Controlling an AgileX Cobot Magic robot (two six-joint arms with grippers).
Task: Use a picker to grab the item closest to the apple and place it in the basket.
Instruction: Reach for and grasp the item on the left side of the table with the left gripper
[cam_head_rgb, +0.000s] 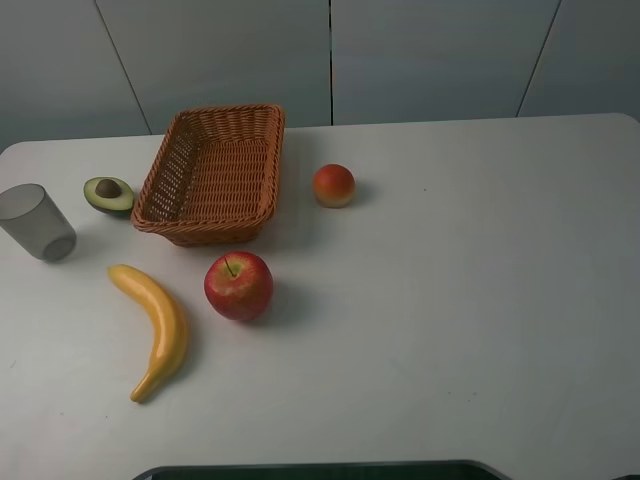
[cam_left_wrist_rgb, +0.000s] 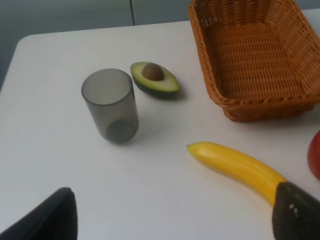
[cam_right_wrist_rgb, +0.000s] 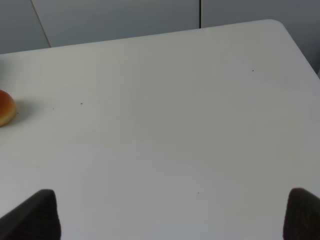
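The left gripper (cam_left_wrist_rgb: 172, 219) is released, its two dark fingers (cam_left_wrist_rgb: 297, 212) spread wide, hovering above the surface (cam_head_rgb: 480, 300) with nothing between them. The banana (cam_head_rgb: 160, 325) lies flat just ahead of it, the item nearest the apple (cam_head_rgb: 238, 285). In the left wrist view the banana's (cam_left_wrist_rgb: 235, 165) near end runs in behind one finger, and I cannot tell whether they touch. Its far, pointed tip aims away from the gripper, toward the gap between the cup and the basket. In the exterior view its long axis runs roughly along the surface's depth. It is gently curved, with the outer bulge of the curve facing the apple just beside it and the narrow end toward the near edge.

Beyond the banana from the left gripper sits the woven basket (cam_head_rgb: 170, 170), open side up, showing only its own weave inside (cam_left_wrist_rgb: 210, 55). The translucent grey cup (cam_left_wrist_rgb: 110, 105) stands upright ahead of the gripper on the side of the other finger, and only its base shows through the wall. A halved avocado (cam_left_wrist_rgb: 154, 79), pit up, rests between cup and basket, farther off. A sliver of the apple (cam_left_wrist_rgb: 316, 160) shows past the banana-side finger.

The right gripper (cam_right_wrist_rgb: 167, 215) is likewise released, its fingers (cam_right_wrist_rgb: 35, 215) wide apart over bare surface. An orange-red round fruit (cam_right_wrist_rgb: 5, 107) lies well ahead of it and off to one side.
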